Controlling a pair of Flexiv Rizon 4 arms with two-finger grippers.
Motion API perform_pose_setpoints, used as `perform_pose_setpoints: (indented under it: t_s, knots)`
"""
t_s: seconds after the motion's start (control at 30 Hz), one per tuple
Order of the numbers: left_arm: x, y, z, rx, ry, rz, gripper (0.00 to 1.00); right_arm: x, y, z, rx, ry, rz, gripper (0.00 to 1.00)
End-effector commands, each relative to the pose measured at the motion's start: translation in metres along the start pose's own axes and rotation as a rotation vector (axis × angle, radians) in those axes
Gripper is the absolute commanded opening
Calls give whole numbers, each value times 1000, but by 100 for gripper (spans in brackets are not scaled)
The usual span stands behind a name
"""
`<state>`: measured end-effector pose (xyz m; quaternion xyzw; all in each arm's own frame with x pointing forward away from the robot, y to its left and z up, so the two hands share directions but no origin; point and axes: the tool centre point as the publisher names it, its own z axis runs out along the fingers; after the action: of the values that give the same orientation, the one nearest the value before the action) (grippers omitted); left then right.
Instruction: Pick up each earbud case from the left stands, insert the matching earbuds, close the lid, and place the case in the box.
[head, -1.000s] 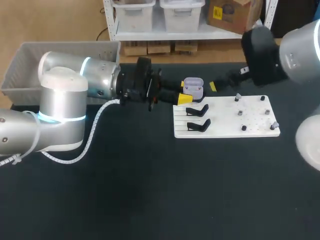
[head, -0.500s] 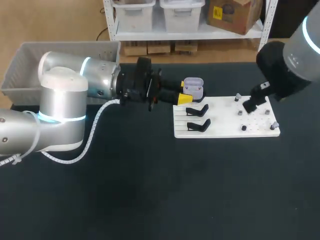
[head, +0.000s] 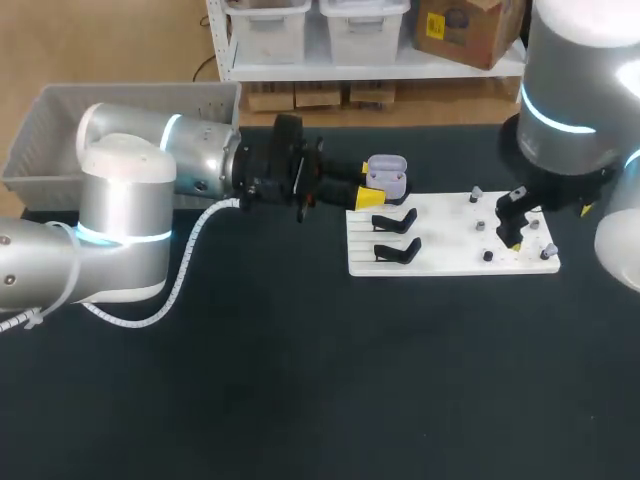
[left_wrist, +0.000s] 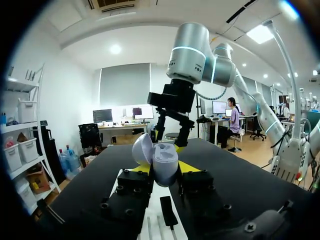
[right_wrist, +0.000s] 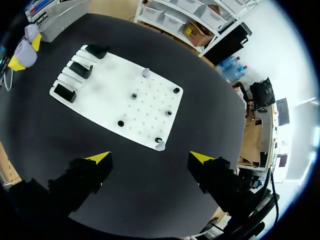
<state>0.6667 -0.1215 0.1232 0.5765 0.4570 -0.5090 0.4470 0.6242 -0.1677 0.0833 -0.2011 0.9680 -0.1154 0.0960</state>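
The right gripper (right_wrist: 150, 158) hovers above the white board's (head: 440, 250) right end, fingers spread wide. Beyond the two black stands (head: 396, 250), the left gripper (left_wrist: 164, 168) clamps the open-lidded lavender earbud case (head: 386, 173). The grey box (head: 60, 120) sits far left.

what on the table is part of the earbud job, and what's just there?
Job:
- earbud case, lid open, held in left gripper
- white board and its black stands
- small earbud-like pieces on the board
- grey box
- right gripper, open above the board

Just there:
- black table
- left arm's white cable
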Motion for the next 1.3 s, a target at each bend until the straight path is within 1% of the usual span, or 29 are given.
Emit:
perform_pose_setpoints:
  t_s: [0.03,0.47,0.73,1.0,1.2,1.23,1.27,1.3]
  knots:
    - [1,0,0,-1,-3,3,0,-3,1,3,4,4,1,100]
    - [1,0,0,-1,-3,3,0,-3,1,3,4,4,1,100]
    - [1,0,0,-1,-3,3,0,2,0,25,-47,47,27,100]
    - [1,0,0,-1,-3,3,0,5,3,42,-62,58,22,100]
    - [1,0,0,-1,-3,3,0,7,0,51,-72,65,25,100]
    - [1,0,0,-1,-3,3,0,8,-1,53,-72,67,31,96]
    - [1,0,0,-1,-3,3,0,8,-2,54,-72,66,36,81]
    - [1,0,0,-1,-3,3,0,8,-3,54,-73,66,38,71]
